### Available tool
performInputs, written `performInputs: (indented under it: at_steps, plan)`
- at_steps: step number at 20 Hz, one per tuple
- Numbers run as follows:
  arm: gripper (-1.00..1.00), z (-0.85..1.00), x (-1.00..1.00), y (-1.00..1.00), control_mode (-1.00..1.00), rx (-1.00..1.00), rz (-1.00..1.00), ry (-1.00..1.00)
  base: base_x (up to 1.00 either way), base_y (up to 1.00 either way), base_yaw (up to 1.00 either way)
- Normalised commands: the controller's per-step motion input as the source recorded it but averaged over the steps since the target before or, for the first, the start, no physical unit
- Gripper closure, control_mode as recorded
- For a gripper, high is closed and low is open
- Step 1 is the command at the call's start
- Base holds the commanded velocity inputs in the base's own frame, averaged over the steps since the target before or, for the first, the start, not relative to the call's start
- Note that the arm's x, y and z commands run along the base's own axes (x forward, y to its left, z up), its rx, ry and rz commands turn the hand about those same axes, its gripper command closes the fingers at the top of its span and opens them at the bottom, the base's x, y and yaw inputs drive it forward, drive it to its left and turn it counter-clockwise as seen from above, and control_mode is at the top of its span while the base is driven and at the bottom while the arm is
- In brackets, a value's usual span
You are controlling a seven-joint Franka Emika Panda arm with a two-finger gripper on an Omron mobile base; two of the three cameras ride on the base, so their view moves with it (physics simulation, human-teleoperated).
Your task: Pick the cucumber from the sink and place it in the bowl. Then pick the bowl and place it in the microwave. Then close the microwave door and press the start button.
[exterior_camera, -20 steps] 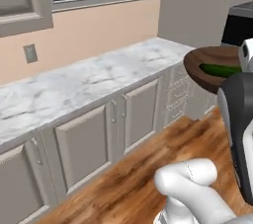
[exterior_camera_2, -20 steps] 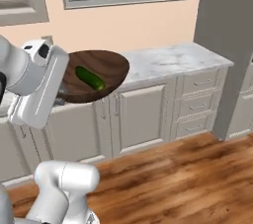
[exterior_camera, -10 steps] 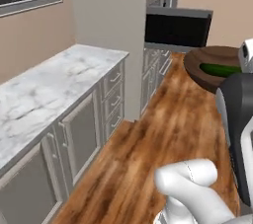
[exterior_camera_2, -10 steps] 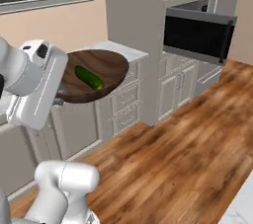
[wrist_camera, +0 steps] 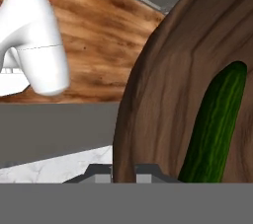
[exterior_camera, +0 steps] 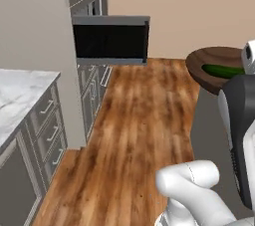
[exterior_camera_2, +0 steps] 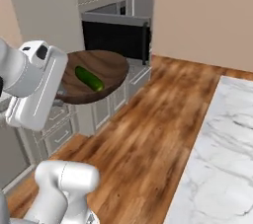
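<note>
- Short of the microwave door, which hangs open toward the wooden floor, the bowl rides level in the air, and the cucumber lies inside it, near its middle.
- The gripper is narrowed onto the bowl's rim; in the hand view the two fingertips sit either side of the rim edge, so the hold is a pinch at one side only.
- The step in hand, as I judge it, is carrying the bowl to the microwave; its cavity lies behind the door and is hidden from here.
- To do it well, keep the bowl flat: a tilt away from the pinched edge would let the cucumber roll toward the far rim.
- Approach from the open side of the door, not across its handle, and clear the door's edge with the bowl's far rim first.
- Lower only once the bowl is over the cavity floor, then release.
</note>
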Motion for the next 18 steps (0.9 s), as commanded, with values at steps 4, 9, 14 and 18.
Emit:
performInputs:
  at_steps: [4, 9, 14, 18]
  plan:
    - [1.0, 0.0, 0.0, 0.0, 1.0, 0.0, 0.0, 0.0, 1.0, -0.57, -0.34]
    - [1.0, 0.0, 0.0, 0.0, 1.0, 0.0, 0.0, 0.0, 1.0, -0.35, -0.31]
    - [1.0, 0.0, 0.0, 0.0, 1.0, 0.0, 0.0, 0.0, 1.0, -0.39, -0.3]
    - [1.0, 0.0, 0.0, 0.0, 1.0, 0.0, 0.0, 0.0, 1.0, -0.31, -0.27]
